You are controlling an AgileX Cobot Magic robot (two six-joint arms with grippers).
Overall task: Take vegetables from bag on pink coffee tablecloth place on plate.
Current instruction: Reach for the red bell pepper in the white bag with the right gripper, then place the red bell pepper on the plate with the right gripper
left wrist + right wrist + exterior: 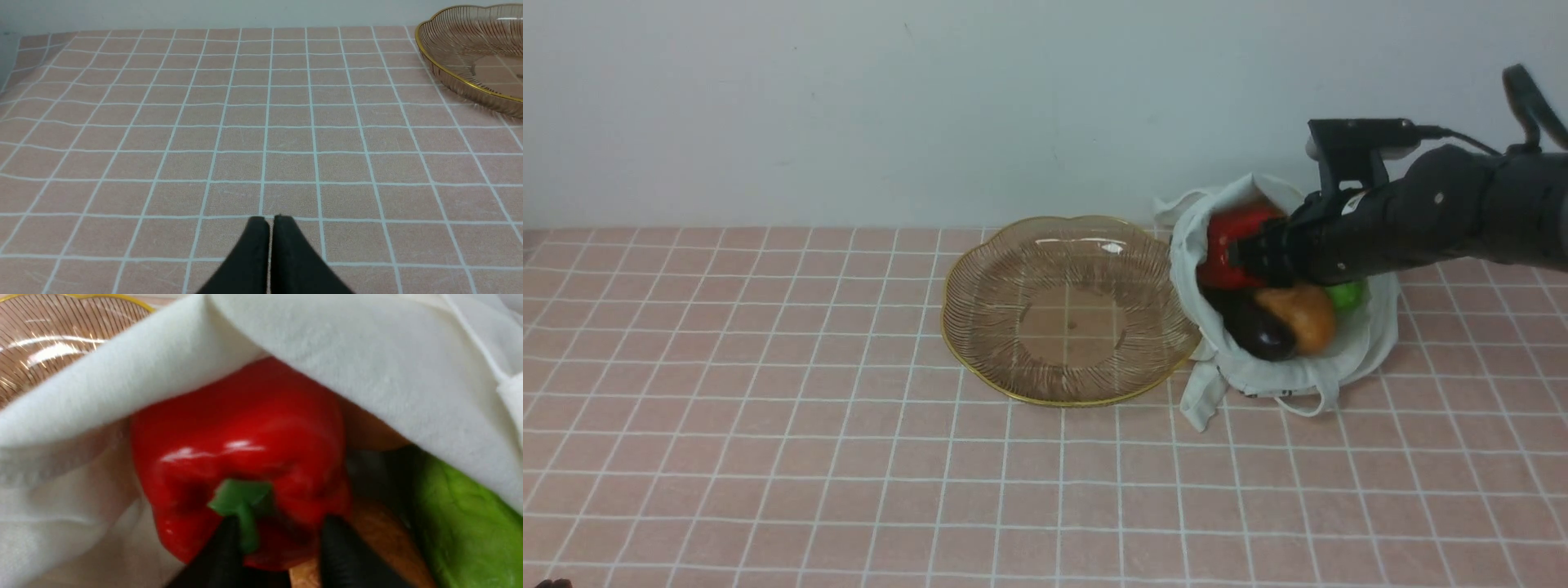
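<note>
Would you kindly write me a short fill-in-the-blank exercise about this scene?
The plate is ____.
The right gripper reaches into the bag at the ____ pepper.
The left gripper has its jaws ____.
Missing words: empty; red; shut.

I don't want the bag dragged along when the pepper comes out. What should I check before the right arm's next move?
1. Right gripper lined up on the red pepper: ok, its fingers straddle the stem end.
2. Firm grip on the red pepper: cannot tell, contact is not visible.
3. Bag cloth clear of the pepper: not ok, a fold drapes over it.
4. Plate ready to receive: ok, nothing lies in it, and it sits right beside the bag.
5. Left gripper out of the path: ok, shut, over bare tablecloth.
</note>
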